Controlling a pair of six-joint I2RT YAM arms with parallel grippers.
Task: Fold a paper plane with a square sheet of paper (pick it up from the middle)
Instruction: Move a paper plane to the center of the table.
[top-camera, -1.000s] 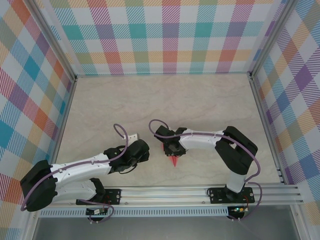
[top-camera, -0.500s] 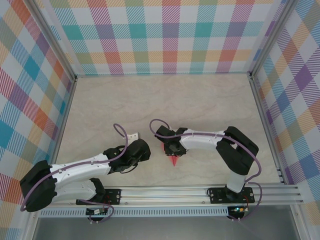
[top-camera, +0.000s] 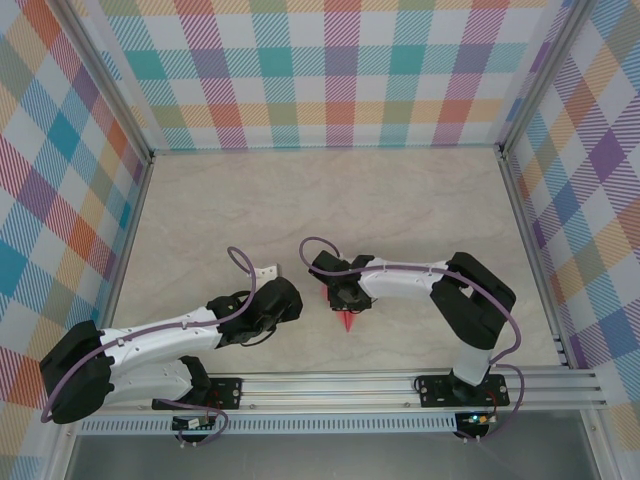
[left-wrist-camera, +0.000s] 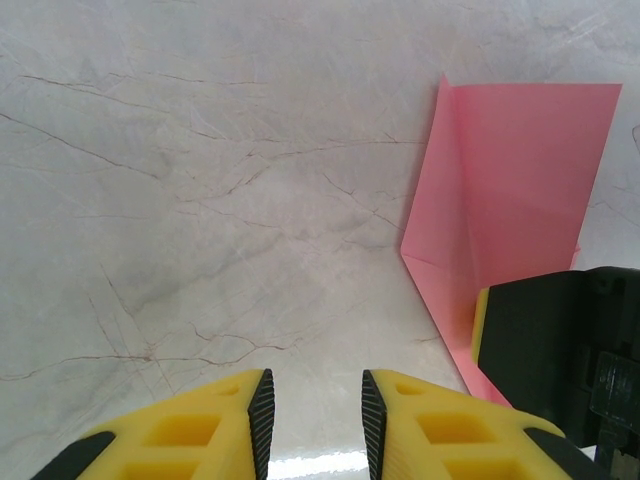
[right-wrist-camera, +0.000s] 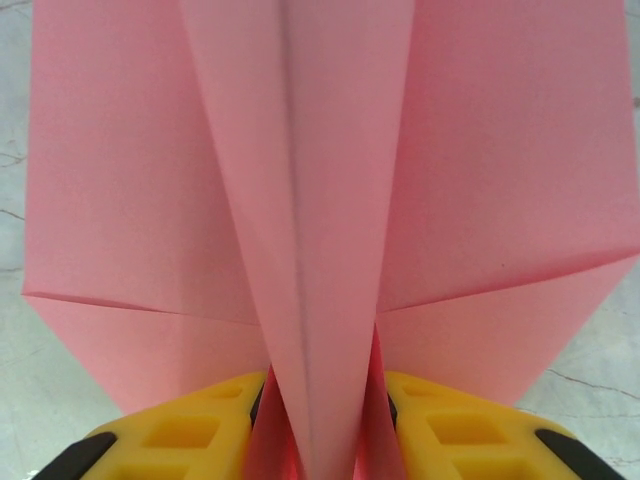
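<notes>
The salmon-pink paper plane (right-wrist-camera: 300, 200) lies on the marble table with its central ridge standing up between my right gripper's fingers (right-wrist-camera: 170, 430). My right gripper (right-wrist-camera: 325, 435) is part open around that ridge, and the flat wings spread to both sides. From above, the plane's pointed tip (top-camera: 346, 322) pokes out toward the near edge beneath the right gripper (top-camera: 347, 298). My left gripper (left-wrist-camera: 316, 420) is open over bare table, a little to the left of the folded paper (left-wrist-camera: 520, 170). In the top view the left gripper (top-camera: 280, 300) sits just left of the plane.
Checked walls (top-camera: 340, 80) close the table (top-camera: 330, 200) on three sides. An aluminium rail (top-camera: 340, 385) with both arm bases runs along the near edge. The right gripper's black and yellow finger (left-wrist-camera: 560, 350) rests on the paper in the left wrist view.
</notes>
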